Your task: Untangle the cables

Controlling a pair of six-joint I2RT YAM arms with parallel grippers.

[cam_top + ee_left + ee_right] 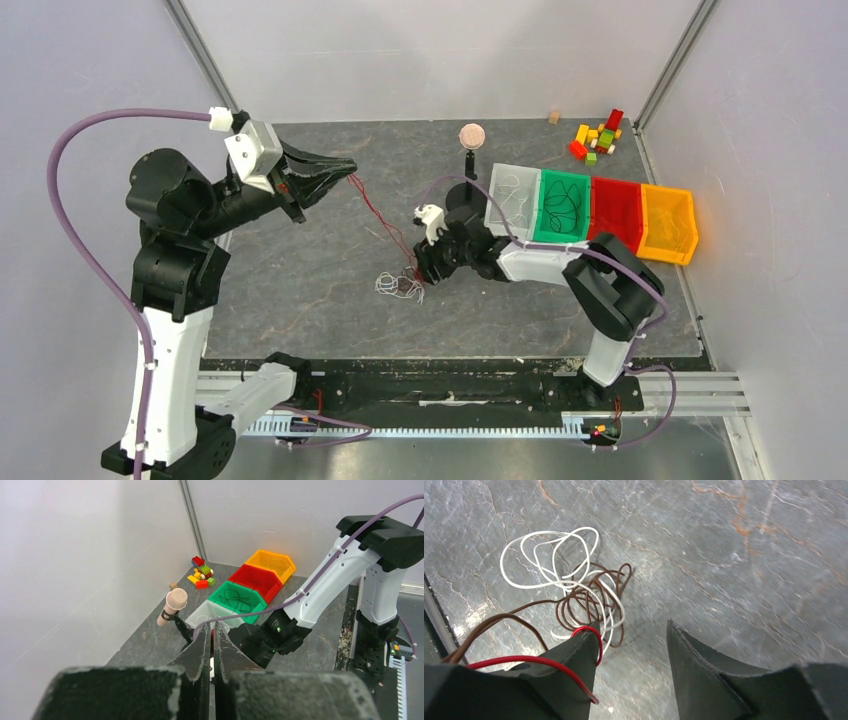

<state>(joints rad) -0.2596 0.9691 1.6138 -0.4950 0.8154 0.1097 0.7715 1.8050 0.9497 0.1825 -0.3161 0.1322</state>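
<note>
Nearest to us, the cables [398,284] lie as a small loose knot on the table [300,310], just ahead of the arm bases and near the middle. The right gripper [424,270] hangs at the knot's edge. Its jaws are moderately apart with nothing pinched between them. In its own wrist view, a loop of the red cable [524,659] is draped over one finger. The brown cable [574,602] and the white cable [531,545] coil together on the table just beyond the tips.

Farther out and higher, the left gripper [345,168] is closed tight on the red cable, which runs in a fairly straight line from its tips down into the knot.

We judge these strands to be very light, limp and a little springy. They will slide rather than lift cleanly, and a pull on one will drag the whole knot unless something pins the rest. The best hold looks to be a single strand where it stands clear of the others, such as the outer white loop, not the dense brown coil.

Beyond, toward the far right, sit the clear bin [495,200] with a white strand in it, the green bin [541,210] with a dark one, then the red bin [615,210] and the orange bin [668,225].
</note>
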